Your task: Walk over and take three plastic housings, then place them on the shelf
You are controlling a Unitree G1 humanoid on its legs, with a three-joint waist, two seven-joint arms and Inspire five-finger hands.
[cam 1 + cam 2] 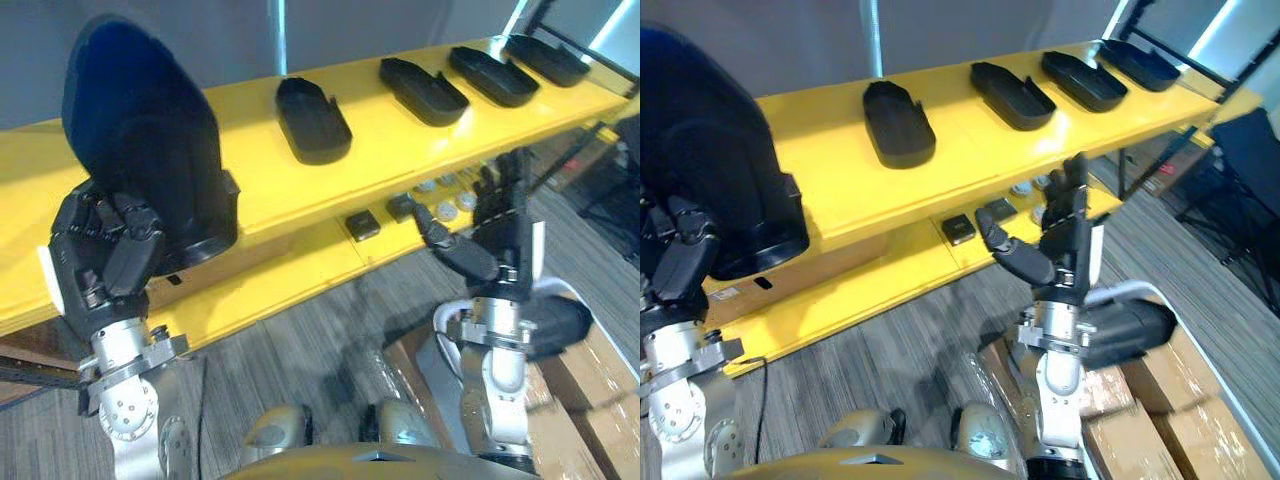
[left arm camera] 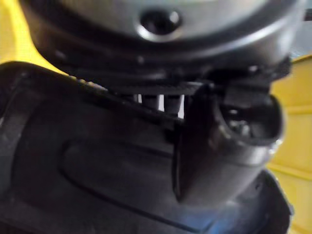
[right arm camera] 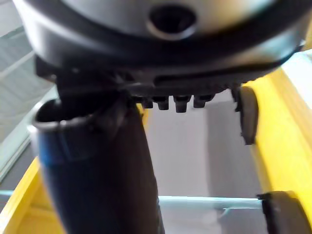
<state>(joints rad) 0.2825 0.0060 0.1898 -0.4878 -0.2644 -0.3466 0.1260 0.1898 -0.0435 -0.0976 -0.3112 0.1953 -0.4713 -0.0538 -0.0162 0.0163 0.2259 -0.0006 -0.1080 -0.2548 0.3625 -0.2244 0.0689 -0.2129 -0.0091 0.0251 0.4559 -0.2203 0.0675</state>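
My left hand (image 1: 100, 250) is shut on a black plastic housing (image 1: 150, 150), which stands nearly upright over the left part of the yellow shelf (image 1: 250, 190). Its lower end is at the shelf's front edge; I cannot tell whether it touches. From the left wrist, the thumb (image 2: 219, 146) lies across the housing (image 2: 97, 180). Several more black housings lie in a row along the shelf top, the nearest (image 1: 312, 120) in the middle and others (image 1: 423, 90) to the right. My right hand (image 1: 500, 230) is open, with straight fingers, in front of the lower shelf and holds nothing.
The lower yellow shelf level (image 1: 300, 270) holds small black blocks (image 1: 362, 225) and round silver parts (image 1: 440, 200). Cardboard boxes (image 1: 600, 400) sit on the floor at the lower right. A grey wall stands behind the shelf. A dark chair (image 1: 1250, 150) stands at the far right.
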